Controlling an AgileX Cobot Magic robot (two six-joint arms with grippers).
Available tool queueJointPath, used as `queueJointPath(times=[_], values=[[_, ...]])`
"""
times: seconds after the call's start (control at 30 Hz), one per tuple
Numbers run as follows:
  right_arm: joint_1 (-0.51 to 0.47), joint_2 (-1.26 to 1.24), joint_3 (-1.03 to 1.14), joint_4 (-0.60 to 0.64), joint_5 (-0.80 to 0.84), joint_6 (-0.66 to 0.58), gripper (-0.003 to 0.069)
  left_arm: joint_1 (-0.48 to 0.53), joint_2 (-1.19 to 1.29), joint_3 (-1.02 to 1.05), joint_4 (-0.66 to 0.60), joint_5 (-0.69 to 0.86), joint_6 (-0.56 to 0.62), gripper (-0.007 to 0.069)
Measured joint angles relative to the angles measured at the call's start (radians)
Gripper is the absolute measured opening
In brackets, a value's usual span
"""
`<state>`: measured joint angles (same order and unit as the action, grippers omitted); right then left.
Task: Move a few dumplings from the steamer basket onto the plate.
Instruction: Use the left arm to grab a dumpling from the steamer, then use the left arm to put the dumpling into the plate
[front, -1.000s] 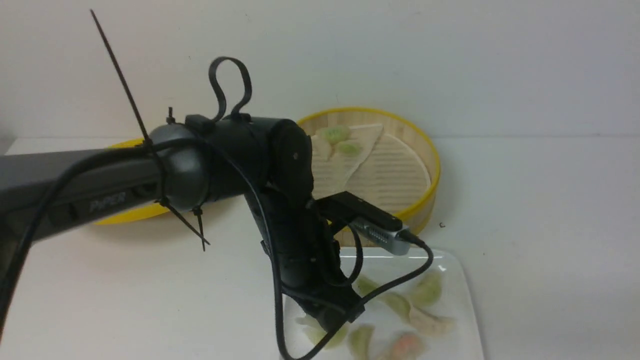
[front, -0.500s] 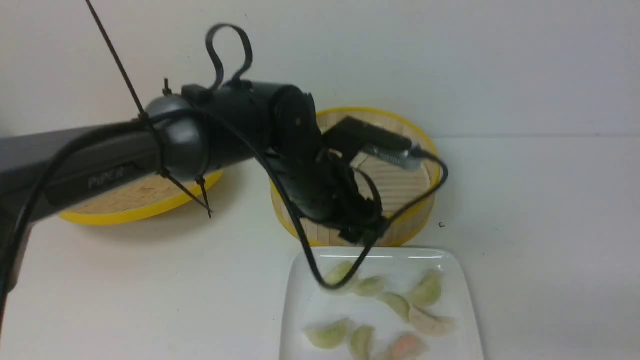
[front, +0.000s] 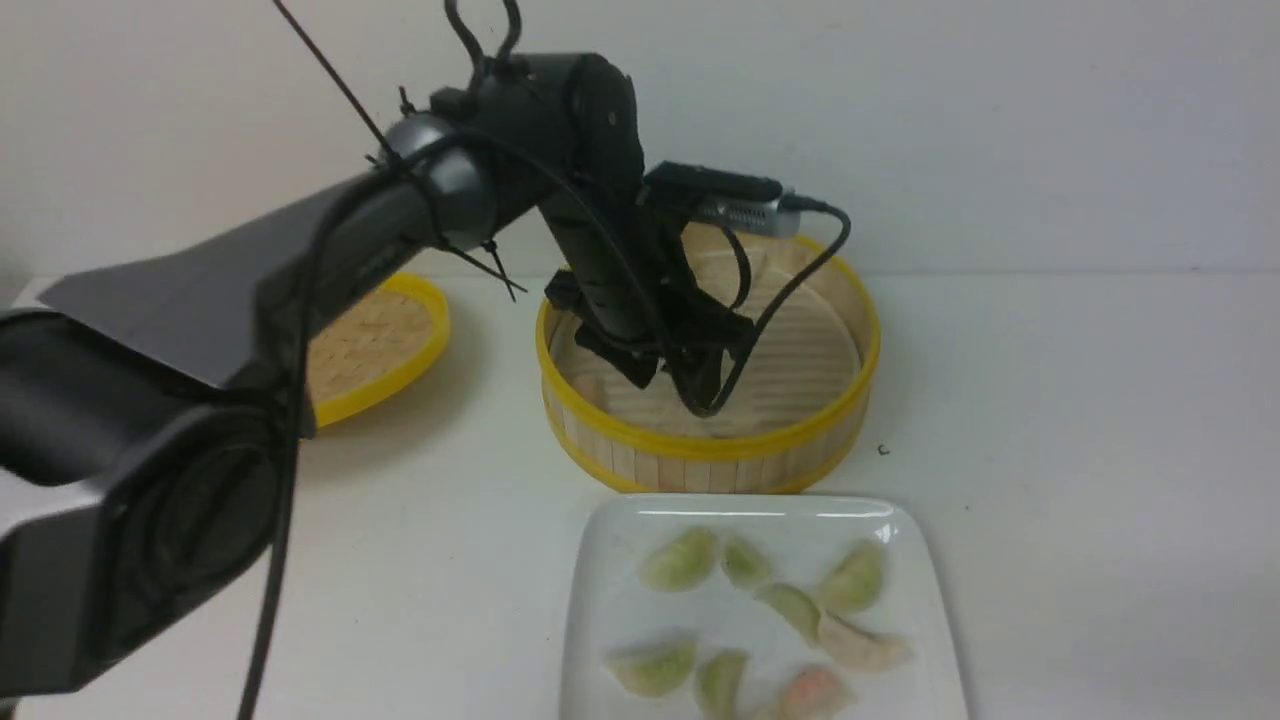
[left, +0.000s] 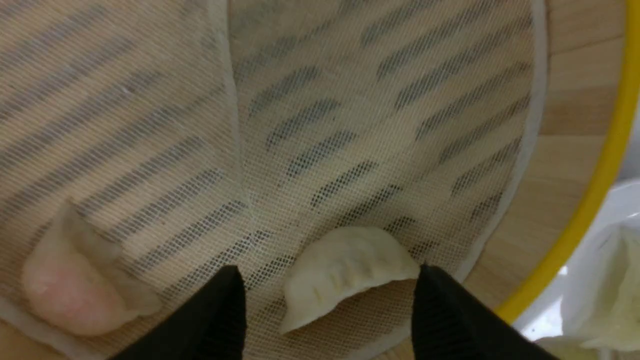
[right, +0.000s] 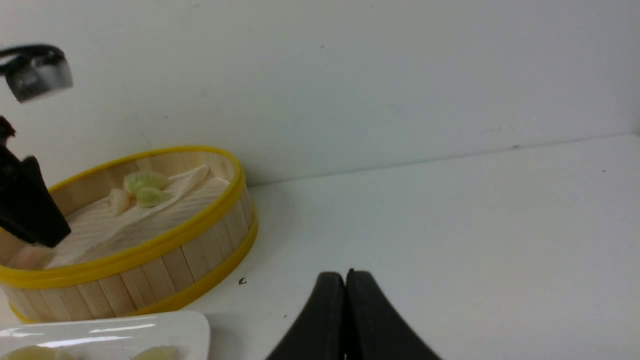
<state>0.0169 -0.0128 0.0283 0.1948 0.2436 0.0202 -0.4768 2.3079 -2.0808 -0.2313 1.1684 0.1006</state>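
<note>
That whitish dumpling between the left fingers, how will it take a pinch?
Probably soft: the whitish dumpling has thin pleated skin, so a hard squeeze may dent it. Small, so likely light. Lying on the mesh liner, it might stick or drag the liner.

Front view angled down, left wrist close inside steamer basket, right wrist low, all sharing it and plate

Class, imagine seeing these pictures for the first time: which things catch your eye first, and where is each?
The big black left arm dominates, its open hand down inside the yellow-rimmed steamer basket, fingertips either side of a whitish dumpling. In front of the basket, the white plate holds several pale green dumplings.
</note>
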Motion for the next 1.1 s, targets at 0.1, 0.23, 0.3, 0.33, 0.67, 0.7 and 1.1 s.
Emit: queueJointPath(times=[0.1, 0.23, 0.3, 0.33, 0.67, 0.7, 1.1], values=[[0.000, 0.000, 0.000, 0.000, 0.000, 0.000, -0.0015, -0.002, 0.041, -0.019, 0.000, 0.035, -0.001, 0.0417], [0.000, 0.000, 0.000, -0.002, 0.000, 0.000, -0.0015, -0.007, 0.056, -0.031, 0.004, 0.039, -0.002, 0.0418], [0.000, 0.000, 0.000, -0.002, 0.000, 0.000, -0.0015, -0.012, 0.062, -0.036, 0.004, 0.040, -0.002, 0.0418], [0.000, 0.000, 0.000, -0.002, 0.000, 0.000, -0.0015, -0.013, 0.064, -0.037, 0.004, 0.040, -0.002, 0.0417], [0.000, 0.000, 0.000, -0.001, 0.000, 0.000, -0.0015, -0.015, 0.075, -0.066, 0.003, 0.047, -0.002, 0.0248], [0.000, 0.000, 0.000, 0.000, 0.000, 0.000, -0.0015, -0.015, 0.076, -0.082, 0.012, 0.059, -0.002, 0.0139], [0.000, 0.000, 0.000, 0.000, 0.000, 0.000, -0.0015, -0.015, -0.177, -0.110, 0.034, 0.062, -0.005, 0.0058]])
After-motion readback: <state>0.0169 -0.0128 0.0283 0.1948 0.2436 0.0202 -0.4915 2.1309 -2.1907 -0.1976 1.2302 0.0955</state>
